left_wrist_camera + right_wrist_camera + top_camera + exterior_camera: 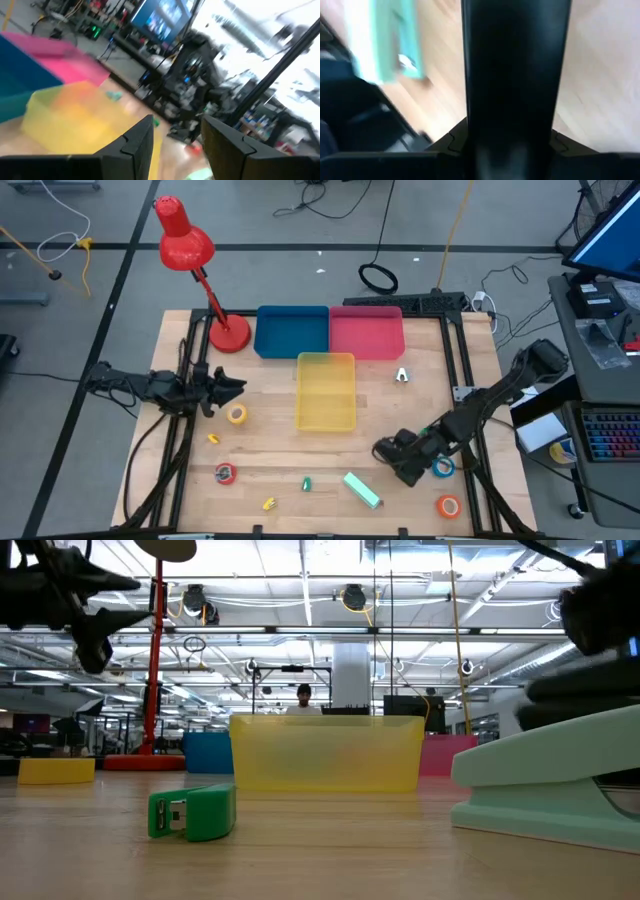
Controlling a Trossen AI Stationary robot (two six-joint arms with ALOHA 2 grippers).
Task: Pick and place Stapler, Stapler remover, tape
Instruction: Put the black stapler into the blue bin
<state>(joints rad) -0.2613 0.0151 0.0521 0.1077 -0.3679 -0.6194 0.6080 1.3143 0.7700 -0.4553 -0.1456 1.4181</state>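
Right hand [392, 452] grips a black stapler [515, 75], seen only by its wrist; left hand [176, 142] gapes, empty.

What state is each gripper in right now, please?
Left gripper: open, holding nothing, raised above the table's left side.
Right gripper: low over the table near the mint stapler; closed on a black object.

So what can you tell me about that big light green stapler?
The stapler is pale mint green and looks like plastic. It is a long bar lying flat on the wooden table, near the front edge and turned at a slant. From table height its top arm sits a little above its thick base, leaving a dark slot between them. Nothing touches it. The right gripper hovers close beside it.
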